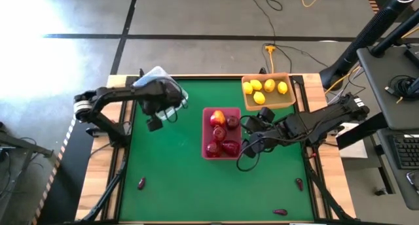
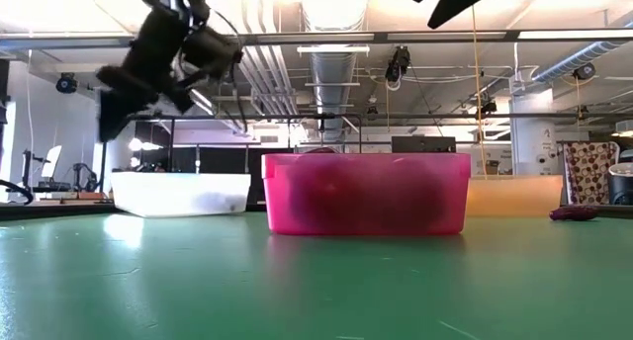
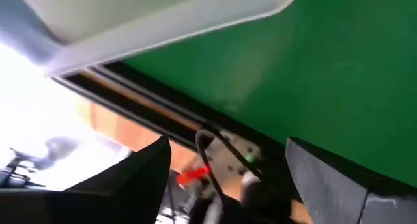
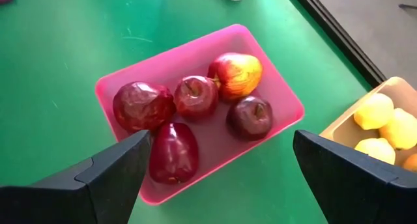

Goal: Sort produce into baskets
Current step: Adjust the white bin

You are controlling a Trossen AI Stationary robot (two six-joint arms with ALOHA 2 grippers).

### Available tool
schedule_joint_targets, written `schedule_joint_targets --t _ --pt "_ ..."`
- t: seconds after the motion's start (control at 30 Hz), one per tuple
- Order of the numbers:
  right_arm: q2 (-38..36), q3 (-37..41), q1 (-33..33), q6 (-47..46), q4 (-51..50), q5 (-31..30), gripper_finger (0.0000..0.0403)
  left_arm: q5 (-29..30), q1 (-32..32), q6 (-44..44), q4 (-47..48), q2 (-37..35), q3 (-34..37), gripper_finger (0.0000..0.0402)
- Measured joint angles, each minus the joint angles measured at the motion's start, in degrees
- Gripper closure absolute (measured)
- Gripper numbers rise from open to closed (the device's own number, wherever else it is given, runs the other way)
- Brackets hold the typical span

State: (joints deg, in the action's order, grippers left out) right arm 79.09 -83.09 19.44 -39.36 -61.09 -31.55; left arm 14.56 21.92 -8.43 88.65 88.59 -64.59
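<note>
Hovering with fingers spread and empty, right gripper (image 1: 252, 145) just beside pink-red tray (image 4: 124, 75); left gripper (image 1: 159, 118) likewise spread and empty, raised by pale blue tray (image 2: 180, 194). Below, green mat (image 1: 170, 179) on a wood-edged table (image 1: 98, 186); beyond, concrete floor (image 1: 78, 55), ceiling ducts (image 2: 336, 68). Counted: five red fruits (image 4: 195, 97) in the pink-red tray, one red-yellow; five lemons (image 1: 269, 85) in tan-orange tray (image 1: 288, 101); three maroon pieces (image 1: 141, 182) loose near the mat's front edge.

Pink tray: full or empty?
Partly full: the pink tray holds five red fruits, one red-yellow; its floor shows between them.
</note>
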Motion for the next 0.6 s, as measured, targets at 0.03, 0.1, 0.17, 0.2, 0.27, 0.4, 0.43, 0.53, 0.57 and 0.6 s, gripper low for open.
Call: schedule_joint_targets --t 0.03,0.1,0.17,0.2,0.27,0.4,0.43,0.53,0.57,0.6 --pt "0.0 0.0 0.0 -0.3 0.1 -0.2 0.0035 1.4 -0.4 1.0 -1.8 -0.2 1.6 0.0118" --pt "0.0 0.0 0.0 -1.5 0.1 -0.8 0.0035 4.2 -0.8 3.2 -7.2 -0.3 4.0 0.0118" --pt "0.0 0.0 0.0 -3.0 0.1 -1.1 0.0035 6.5 -1.2 5.1 -12.7 -0.1 5.3 0.0118" --pt "0.0 0.0 0.0 -3.7 0.1 -1.1 0.0035 7.8 -1.3 5.7 -15.6 0.3 5.5 0.0118" --pt "0.0 0.0 0.0 -5.1 0.1 -1.3 0.0035 10.5 -1.4 6.4 -20.6 1.3 5.4 0.0118" --pt "0.1 0.0 0.2 -7.6 0.1 -1.4 0.0035 12.2 -1.3 5.8 -30.0 3.0 2.4 0.0118" --pt "0.2 0.0 0.2 -7.8 0.1 -1.4 0.0035 12.2 -1.3 5.4 -31.8 3.5 1.4 0.0118" --pt "0.3 0.0 0.2 -8.7 0.1 -1.4 0.0035 12.1 -1.3 4.9 -33.7 5.0 -3.2 0.0118" --pt "0.3 0.0 0.2 -8.9 0.1 -1.4 0.0035 12.4 -1.2 5.2 -33.4 5.1 -4.8 0.0118" --pt "0.5 0.0 0.2 -9.2 0.1 -1.5 0.0035 13.1 -0.8 6.0 -32.9 5.2 -6.2 0.0118"
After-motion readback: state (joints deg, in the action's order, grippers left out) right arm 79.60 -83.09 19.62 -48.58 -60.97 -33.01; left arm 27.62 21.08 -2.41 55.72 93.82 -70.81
